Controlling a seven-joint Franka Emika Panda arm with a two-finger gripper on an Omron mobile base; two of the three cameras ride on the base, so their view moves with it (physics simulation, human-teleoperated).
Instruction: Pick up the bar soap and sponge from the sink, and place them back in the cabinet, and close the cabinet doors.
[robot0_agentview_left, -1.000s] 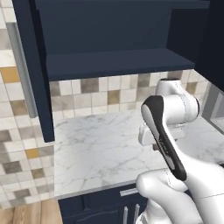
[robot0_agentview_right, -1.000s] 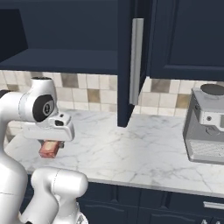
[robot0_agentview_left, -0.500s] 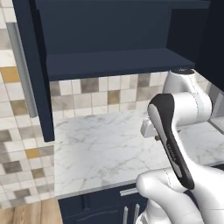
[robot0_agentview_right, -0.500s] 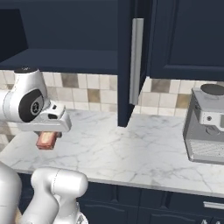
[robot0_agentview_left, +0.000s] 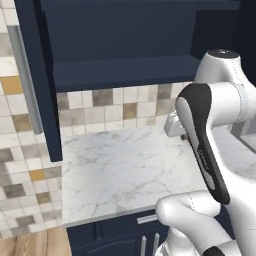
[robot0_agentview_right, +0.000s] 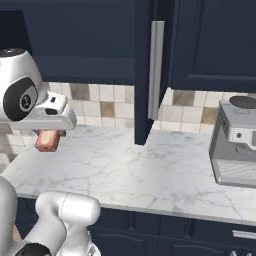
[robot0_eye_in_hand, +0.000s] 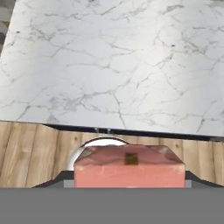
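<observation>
While the gripper (robot0_eye_in_hand: 129, 186) pinches the bar soap (robot0_eye_in_hand: 129, 168), a flat orange-red block, above the veined marble counter (robot0_eye_in_hand: 113, 57); the matte navy cabinet (robot0_agentview_left: 125, 70) stands open.

White marble countertop (robot0_agentview_left: 120, 170), multicoloured tile backsplash (robot0_agentview_left: 105, 112), grey coffee machine (robot0_agentview_right: 235, 142), wooden floor (robot0_eye_in_hand: 30, 153)

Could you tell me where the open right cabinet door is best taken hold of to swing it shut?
Grip the long vertical silver bar handle on the cabinet door, around its middle, coming from the room side. The bar stands clear of the flat panel, so fingers fit around it. The pincer is shut on the bar soap, so place that first.
</observation>
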